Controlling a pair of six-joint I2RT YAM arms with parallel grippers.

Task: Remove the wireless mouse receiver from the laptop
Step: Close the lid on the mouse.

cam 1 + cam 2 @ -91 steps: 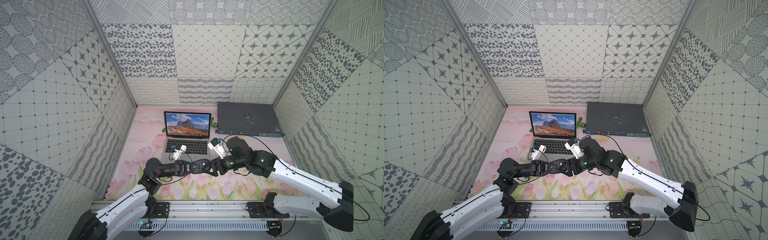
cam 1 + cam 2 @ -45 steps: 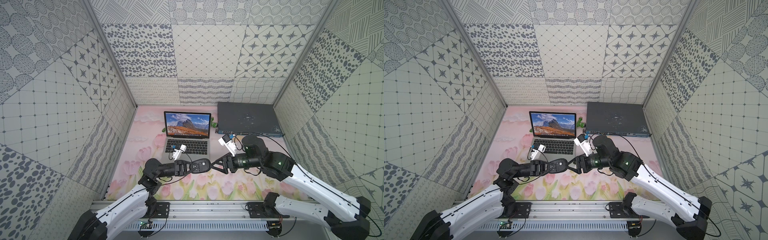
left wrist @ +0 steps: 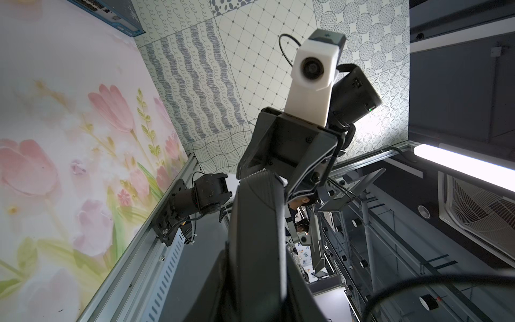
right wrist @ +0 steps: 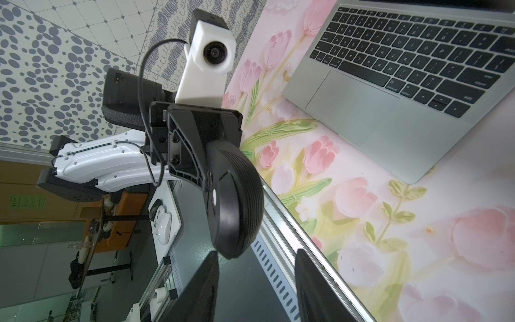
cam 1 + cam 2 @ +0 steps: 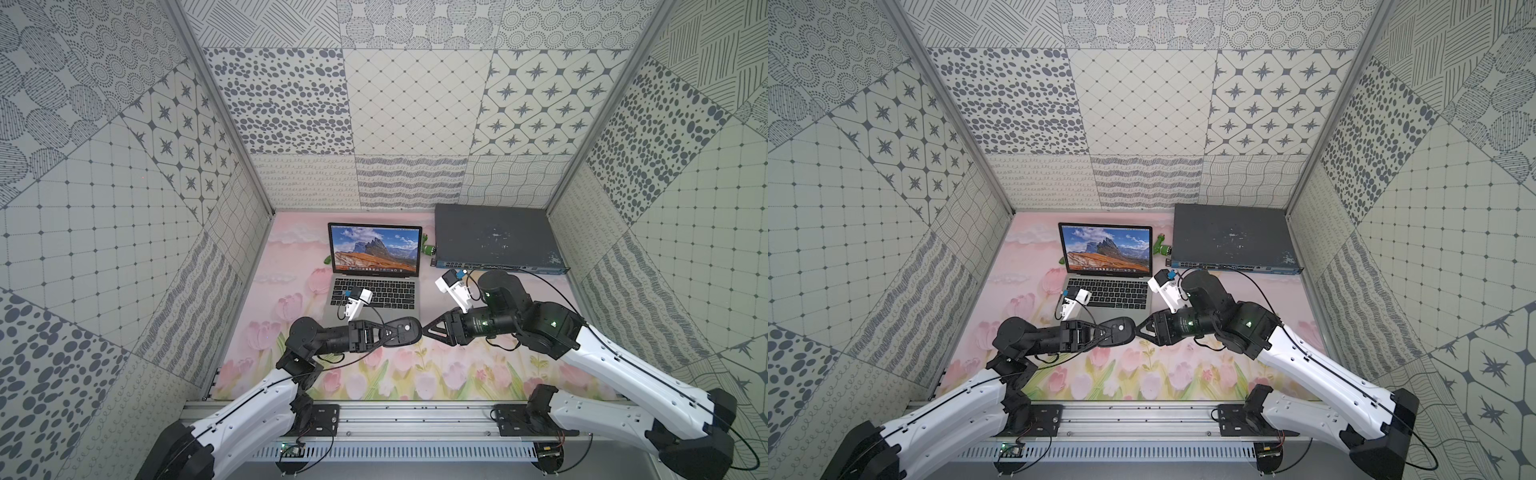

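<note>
I have the left gripper (image 5: pixel 388 332) clamped on the mouse (image 5: pixel 409 329) in mid-air, the right gripper (image 5: pixel 427 331) facing it, jaws apart and empty, and no receiver visible on the laptop (image 5: pixel 390 291) (side ports hidden), so I judge we're pre-grasp: next, locate it, then pinch squarely.

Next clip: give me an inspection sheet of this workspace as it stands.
Surface: tulip-print mat, flat.
Job's things: laptop open, screen lit; receiver not seen in any view.
Clutter: black mouse, grey switch box, green item beside laptop's screen.
End effectors: left end effector shut on the mouse; right end effector open, facing the mouse's free end.
Cables: black lead loops at a wrist camera.
Surroundings: patterned wall panels, metal rail in front.
</note>
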